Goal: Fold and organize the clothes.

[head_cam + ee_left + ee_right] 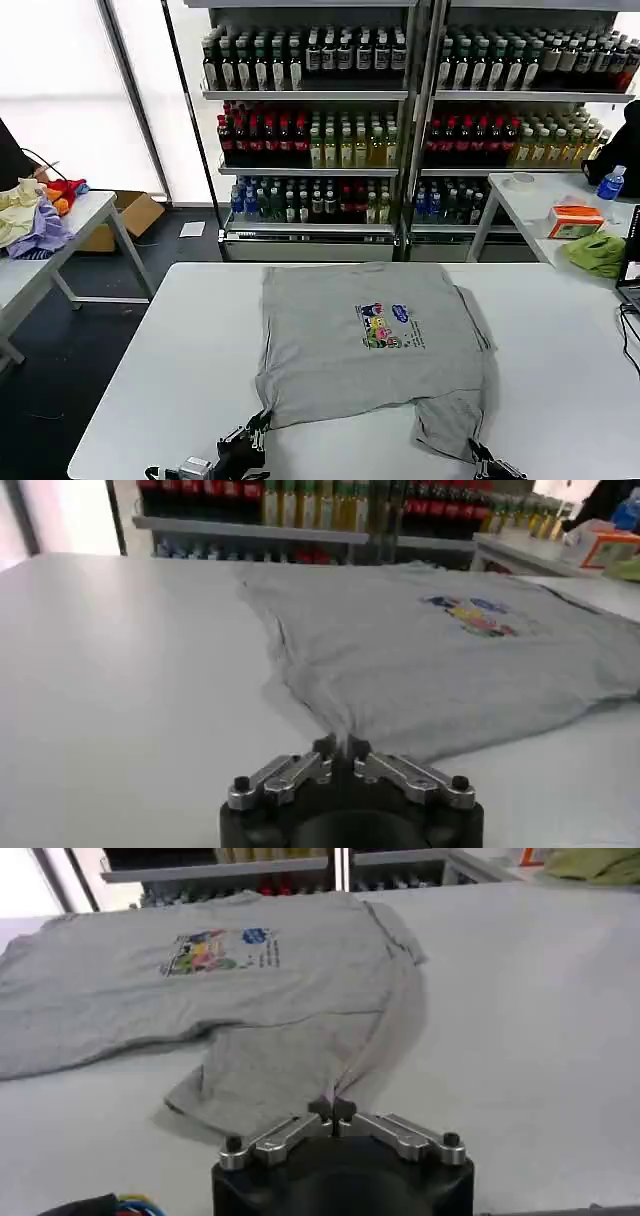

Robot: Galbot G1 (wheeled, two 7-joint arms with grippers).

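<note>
Both claws look pinched shut on the shirt's point(370, 345) near edge, left claw point(342, 752) on the left corner, right claw point(331, 1114) on the folded-in sleeve, with the shirt stretching straight away from them across the surface point(150, 370).

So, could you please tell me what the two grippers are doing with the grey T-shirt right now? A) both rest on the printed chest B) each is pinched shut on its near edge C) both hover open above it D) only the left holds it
B: the left gripper and the right gripper are each closed on a pinch of the grey T-shirt at its near edge.
</note>
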